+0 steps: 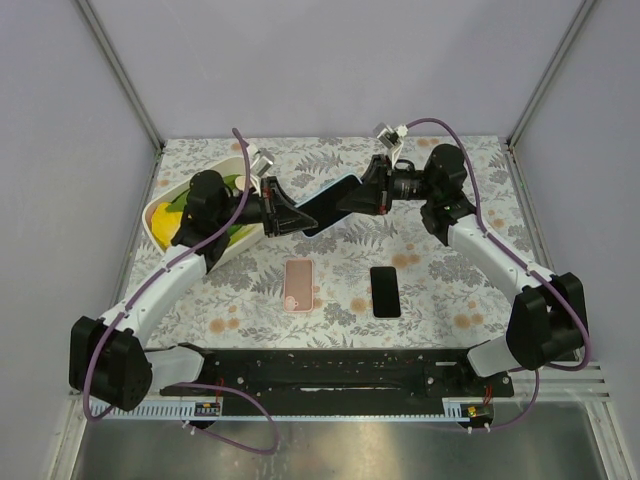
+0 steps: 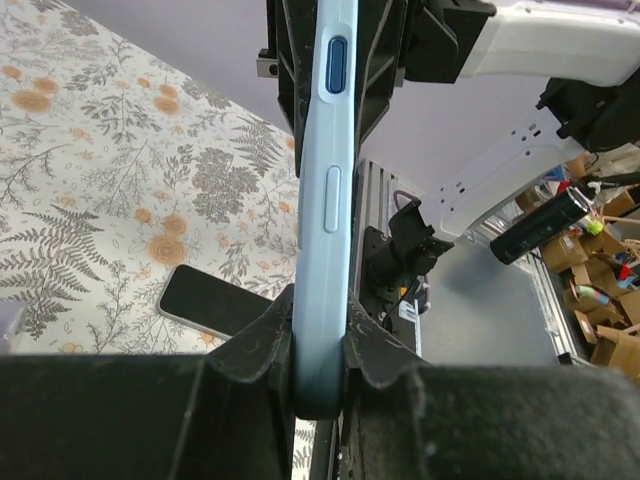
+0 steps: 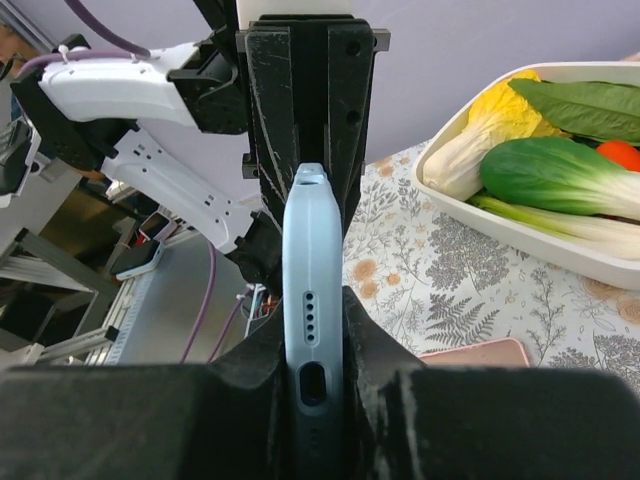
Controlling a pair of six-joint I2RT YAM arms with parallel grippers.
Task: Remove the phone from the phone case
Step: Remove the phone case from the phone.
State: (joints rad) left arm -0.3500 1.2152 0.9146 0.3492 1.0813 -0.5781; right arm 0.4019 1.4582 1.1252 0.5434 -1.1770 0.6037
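The left arm point(image 1: 165, 275) and right arm point(image 1: 490, 250) have white link shells and black joint housings, with purple cables point(image 1: 430, 121) running along them. The fingers point(image 2: 250, 350) are scuffed matte black.

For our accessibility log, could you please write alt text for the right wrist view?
A light blue phone case, edge-on, is gripped by the right fingers below and the left gripper at its far end; a white vegetable tray sits right.

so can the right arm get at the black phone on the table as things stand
Probably not yet: the right tool is shut on the blue case. The black phone itself lies uncovered.
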